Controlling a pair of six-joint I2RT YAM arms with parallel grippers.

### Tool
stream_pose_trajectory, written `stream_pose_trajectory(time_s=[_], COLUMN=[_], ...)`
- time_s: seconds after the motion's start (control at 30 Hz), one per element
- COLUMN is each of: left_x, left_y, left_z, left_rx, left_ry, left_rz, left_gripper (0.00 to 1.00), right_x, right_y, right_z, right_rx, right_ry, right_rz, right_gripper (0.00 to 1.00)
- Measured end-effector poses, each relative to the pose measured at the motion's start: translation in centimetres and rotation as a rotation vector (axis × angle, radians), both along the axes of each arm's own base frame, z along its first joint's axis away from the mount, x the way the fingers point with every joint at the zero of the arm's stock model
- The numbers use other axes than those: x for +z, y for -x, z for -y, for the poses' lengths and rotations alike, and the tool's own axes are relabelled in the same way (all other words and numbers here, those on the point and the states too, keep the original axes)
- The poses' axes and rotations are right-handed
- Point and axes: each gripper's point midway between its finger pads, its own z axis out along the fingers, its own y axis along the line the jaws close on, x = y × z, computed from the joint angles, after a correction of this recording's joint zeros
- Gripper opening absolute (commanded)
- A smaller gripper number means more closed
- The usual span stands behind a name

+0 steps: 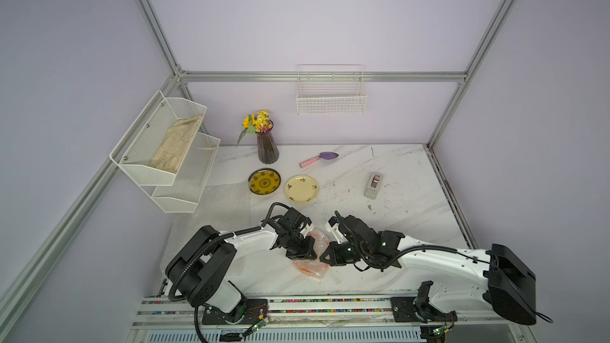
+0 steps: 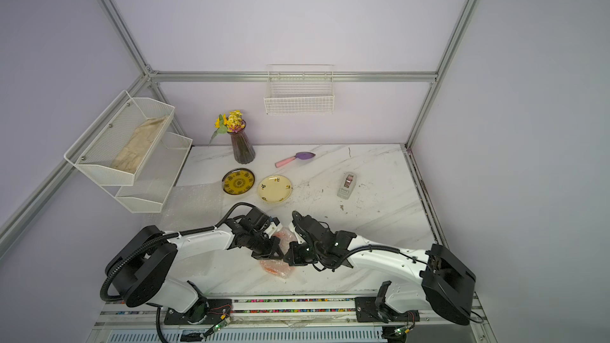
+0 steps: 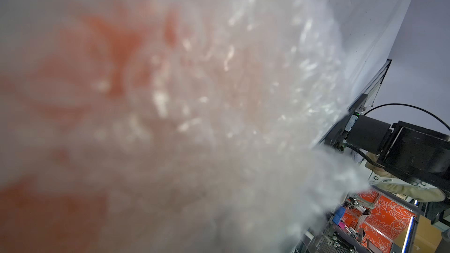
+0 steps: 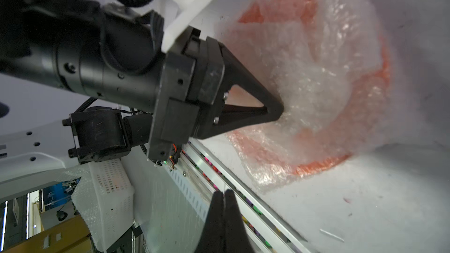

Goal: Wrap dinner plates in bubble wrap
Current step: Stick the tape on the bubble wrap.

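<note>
The orange dinner plate [image 1: 307,268] [image 4: 316,166] lies near the table's front edge, covered in crinkled bubble wrap [image 4: 316,69] [image 1: 317,236]. My left gripper [image 4: 280,113] [image 1: 312,252] is shut, its tips pressed into the wrap over the plate's middle; whether it pinches any film does not show. Blurred bubble wrap [image 3: 219,93] fills the left wrist view and hides the jaws. My right gripper [image 4: 224,192] [image 1: 321,256] is shut and empty, just right of the bundle. The yellow patterned plate [image 1: 264,181] and the cream flowered plate [image 1: 301,189] lie bare farther back.
A second bubble wrap sheet [image 1: 224,202] is spread at the table's left. A grey tape dispenser [image 1: 373,185] stands at the right, with a vase of flowers [image 1: 267,150] and a pink-handled trowel [image 1: 318,159] at the back. A white mesh rack [image 1: 142,173] holds a beige cloth [image 1: 175,146].
</note>
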Motion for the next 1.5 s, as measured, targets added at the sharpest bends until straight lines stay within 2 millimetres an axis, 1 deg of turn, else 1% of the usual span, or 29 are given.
stream_pose_trajectory(time_s=[0.1, 0.17, 0.23, 0.33, 0.47, 0.57, 0.67, 0.87, 0.97, 1.1, 1.17, 1.2, 1.23, 1.27, 1.3, 1.37, 1.43, 1.5], left_x=[0.0, -0.1, -0.2, -0.3, -0.2, -0.2, -0.2, -0.1, -0.1, -0.1, -0.1, -0.1, -0.1, -0.1, -0.1, 0.0, 0.0, 0.1], left_y=[0.1, 0.3, 0.3, 0.2, -0.1, 0.4, 0.6, 0.7, 0.8, 0.8, 0.8, 0.8, 0.8, 0.8, 0.9, 0.8, 0.8, 0.6], left_z=[0.0, -0.1, -0.2, -0.2, -0.3, -0.2, 0.0, 0.0, 0.0, 0.1, 0.1, 0.1, 0.1, 0.1, 0.1, 0.1, 0.2, 0.3], left_rx=[-0.001, -0.001, 0.004, 0.02, 0.044, 0.032, 0.024, 0.021, 0.02, 0.019, 0.019, 0.019, 0.019, 0.018, 0.017, 0.017, 0.017, 0.017], left_ry=[0.003, 0.004, 0.007, 0.014, 0.023, 0.029, 0.033, 0.037, 0.039, 0.04, 0.04, 0.04, 0.041, 0.042, 0.042, 0.044, 0.046, 0.051], left_rz=[0.003, -0.001, 0.0, -0.001, 0.006, 0.001, -0.001, -0.005, -0.007, -0.008, -0.008, -0.008, -0.009, -0.011, -0.011, -0.011, -0.007, -0.001], left_gripper=[0.05, 0.05, 0.05, 0.04, 0.04, 0.04, 0.03, 0.03, 0.03, 0.03, 0.03, 0.03, 0.03, 0.03, 0.03, 0.03, 0.03, 0.03], right_x=[-0.1, -0.6, -1.3, -2.0, -2.4, -2.9, -3.1, -2.4, -2.5, -3.7, -5.1, -5.9, -6.8, -7.6, -8.1, -8.0, -7.6, -7.3], right_y=[-1.6, -2.5, -3.4, -3.7, -4.2, -6.6, -8.3, -8.4, -8.7, -9.1, -9.2, -9.2, -9.1, -8.9, -9.0, -9.3, -9.8, -10.6], right_z=[-1.7, -2.3, -2.4, -2.6, -2.7, -2.4, -2.0, -2.3, -2.7, -2.7, -2.4, -2.2, -1.8, -1.5, -1.2, -1.1, -0.8, 0.0], right_rx=[0.005, 0.005, 0.002, 0.029, 0.054, 0.01, -0.019, -0.006, -0.007, -0.018, -0.023, -0.026, -0.03, -0.033, -0.041, -0.061, -0.087, -0.133], right_ry=[0.002, 0.016, 0.031, 0.037, 0.035, 0.037, 0.03, -0.011, -0.021, -0.003, 0.021, 0.034, 0.054, 0.072, 0.087, 0.091, 0.111, 0.156], right_rz=[0.028, 0.035, 0.033, 0.008, -0.024, -0.011, -0.006, 0.0, 0.006, 0.016, 0.016, 0.015, 0.011, 0.006, 0.008, 0.027, 0.063, 0.095], right_gripper=[0.0, 0.0, 0.0, 0.0, 0.0, 0.0, 0.0, 0.0, 0.0, 0.0, 0.0, 0.01, 0.06, 0.13, 0.18, 0.26, 0.32, 0.36])
